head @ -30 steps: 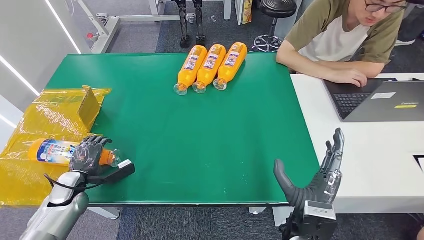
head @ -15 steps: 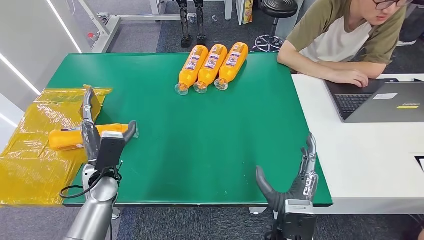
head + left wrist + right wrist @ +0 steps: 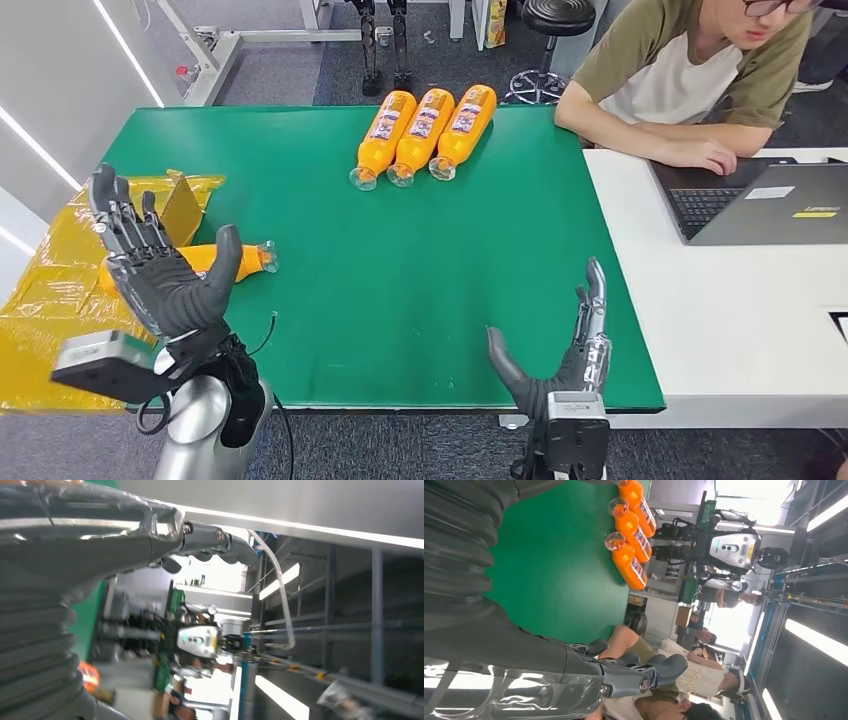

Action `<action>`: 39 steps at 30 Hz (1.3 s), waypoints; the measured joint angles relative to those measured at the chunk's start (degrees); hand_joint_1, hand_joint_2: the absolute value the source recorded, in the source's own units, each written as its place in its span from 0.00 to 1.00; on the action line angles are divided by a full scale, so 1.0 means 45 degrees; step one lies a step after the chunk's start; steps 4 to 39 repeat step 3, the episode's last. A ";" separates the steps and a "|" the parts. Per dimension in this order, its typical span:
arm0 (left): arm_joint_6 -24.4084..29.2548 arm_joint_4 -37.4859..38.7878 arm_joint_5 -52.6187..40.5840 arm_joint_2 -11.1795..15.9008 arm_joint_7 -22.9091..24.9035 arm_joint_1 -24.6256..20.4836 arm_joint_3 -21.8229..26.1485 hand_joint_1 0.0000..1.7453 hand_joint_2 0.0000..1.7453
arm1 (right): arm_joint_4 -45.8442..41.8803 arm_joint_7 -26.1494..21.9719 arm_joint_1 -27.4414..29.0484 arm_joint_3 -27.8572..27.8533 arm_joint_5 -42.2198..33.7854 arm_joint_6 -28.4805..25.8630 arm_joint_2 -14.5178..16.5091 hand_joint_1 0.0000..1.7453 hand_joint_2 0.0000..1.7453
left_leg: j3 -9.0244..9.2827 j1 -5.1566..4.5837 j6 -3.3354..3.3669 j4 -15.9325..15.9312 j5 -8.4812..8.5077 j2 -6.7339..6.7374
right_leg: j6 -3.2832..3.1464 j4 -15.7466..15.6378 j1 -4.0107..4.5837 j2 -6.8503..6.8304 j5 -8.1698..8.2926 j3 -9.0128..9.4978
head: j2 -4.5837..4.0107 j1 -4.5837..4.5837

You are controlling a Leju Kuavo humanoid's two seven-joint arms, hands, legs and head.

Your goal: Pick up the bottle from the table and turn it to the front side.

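Nearest the camera, at about five o'clock along the table's front edge, the right hand (image 3: 560,365) stands upright with its dark fingers spread apart and nothing in them; the right wrist view shows those fingers (image 3: 644,672) stretched out over the green surface. At about eight o'clock the left hand (image 3: 160,270) is raised off the table, palm facing the camera, fingers fanned wide and empty. Just behind it lies the orange plastic bottle with a clear cap (image 3: 215,260), on its side, its cap pointing toward three o'clock and its base resting over the crinkled yellow plastic sheet (image 3: 60,300) that covers the table's nine-o'clock end. The hand partly hides the bottle, but the two do not touch. A small yellow-wrapped flap (image 3: 183,208) stands up from the sheet just beyond. The flat green table (image 3: 400,260) stretches away to twelve o'clock, where three more orange bottles with labels (image 3: 425,130) lie side by side, touching, caps toward the robot. At two o'clock a person in an olive and white shirt (image 3: 690,70) leans on a white desk (image 3: 740,300) with a hand beside a grey laptop (image 3: 770,200).
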 joint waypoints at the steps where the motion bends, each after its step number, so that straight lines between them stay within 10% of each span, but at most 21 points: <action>1: -0.0300 -0.0337 0.0949 -0.0135 -0.0208 0.0172 -0.0062 0.00 1.00 | 0.0000 -0.0022 0.0001 0.0001 -0.0045 0.0034 0.0024 0.00 1.00 | -0.0001 -0.0001 0.0003 0.0000 -0.0003 0.0000 | 0.0002 -0.0001 0.0000 0.0000 -0.0002 0.0000 | 0.0000 -0.0001; 39: -0.0797 -0.0809 0.2239 -0.0339 -0.0413 0.0431 -0.0186 0.00 1.00 | 0.0000 -0.0061 0.0005 0.0006 -0.0140 0.0097 0.0044 0.00 1.00 | -0.0002 -0.0001 0.0009 0.0001 -0.0007 -0.0001 | 0.0008 -0.0003 -0.0001 0.0000 -0.0006 0.0000 | 0.0000 0.0000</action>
